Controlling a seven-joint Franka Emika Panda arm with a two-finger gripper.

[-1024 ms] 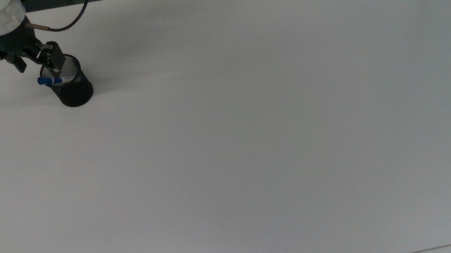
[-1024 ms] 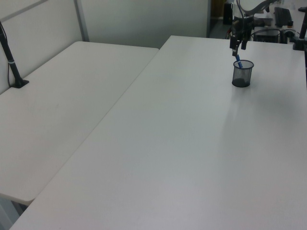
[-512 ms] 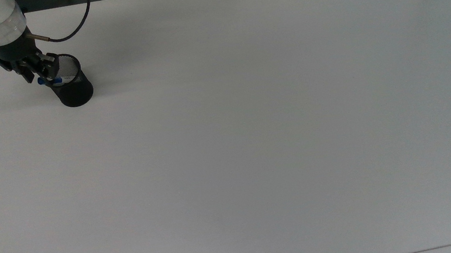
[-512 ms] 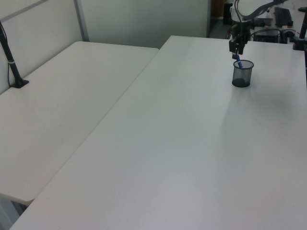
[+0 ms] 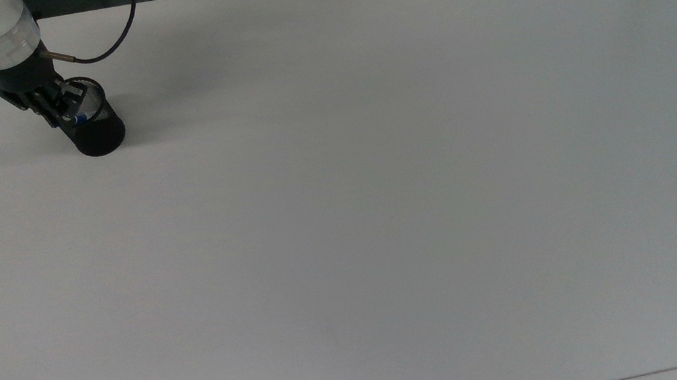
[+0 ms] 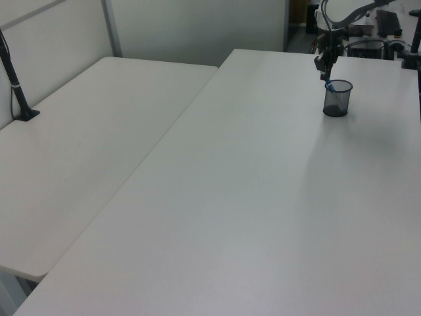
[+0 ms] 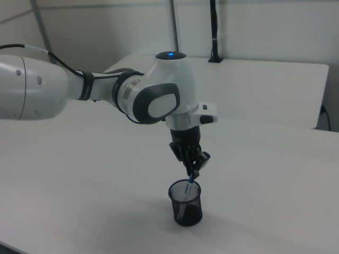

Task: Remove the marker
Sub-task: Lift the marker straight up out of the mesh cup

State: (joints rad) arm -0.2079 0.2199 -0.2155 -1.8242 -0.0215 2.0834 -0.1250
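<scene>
- black mesh cup (image 5: 96, 132) (image 6: 337, 103) (image 7: 186, 203): stands upright on the white table (image 5: 379, 197) (image 6: 263, 197) (image 7: 79, 174), near the far left corner in the top view and toward the far right in the left view.
- cup contents: the marker (image 5: 78, 118) (image 6: 329, 86) (image 7: 189, 182), a slim pen with blue parts; its lower length sits inside the cup, seen faintly through the mesh in the right view, and its blue upper end rises past the rim.
- marker attitude: tilted, leaning toward the rim on the side nearest the arm; in the left view the blue end lies at the cup's left edge.
- gripper (image 5: 59, 106) (image 6: 325, 68) (image 7: 193, 168): hangs directly over the cup mouth, fingers pointing down and drawn in close on the marker's upper end; the right view shows the blue tip running up between the fingertips.
- arm: the white wrist section enters from the top view's upper left corner; in the right view it reaches in from the left, a blue light on its top joint.
- second white table (image 6: 79, 145): adjoins on the left view's left, with a black post clamped at its edge.
</scene>
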